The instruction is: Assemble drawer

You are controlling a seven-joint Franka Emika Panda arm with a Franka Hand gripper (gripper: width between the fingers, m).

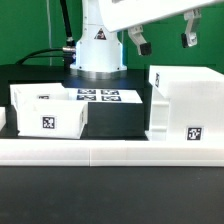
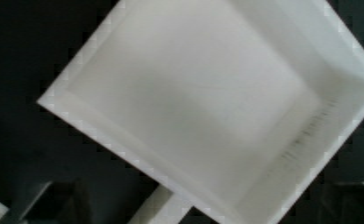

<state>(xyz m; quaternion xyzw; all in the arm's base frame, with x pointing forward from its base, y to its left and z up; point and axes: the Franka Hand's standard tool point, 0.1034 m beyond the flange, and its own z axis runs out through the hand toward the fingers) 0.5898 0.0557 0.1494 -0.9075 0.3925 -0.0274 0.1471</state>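
Observation:
The drawer's tall open-fronted box [image 1: 186,100] stands on the exterior view's right, with a tag low on its front. Two shallow trays [image 1: 47,111] with tags stand on the left, one behind the other. A white sliver at the far left edge [image 1: 2,119] may be another part; I cannot tell. My gripper [image 1: 163,43] hangs open and empty above the tall box, clear of it. In the wrist view the box fills the frame as a tilted white panel [image 2: 205,100], blurred. A dark finger [image 2: 26,203] shows at the edge.
The long low white border rail [image 1: 110,152] runs along the front of the table. The marker board [image 1: 100,97] lies flat between trays and box, before the robot base [image 1: 98,50]. The table surface is black.

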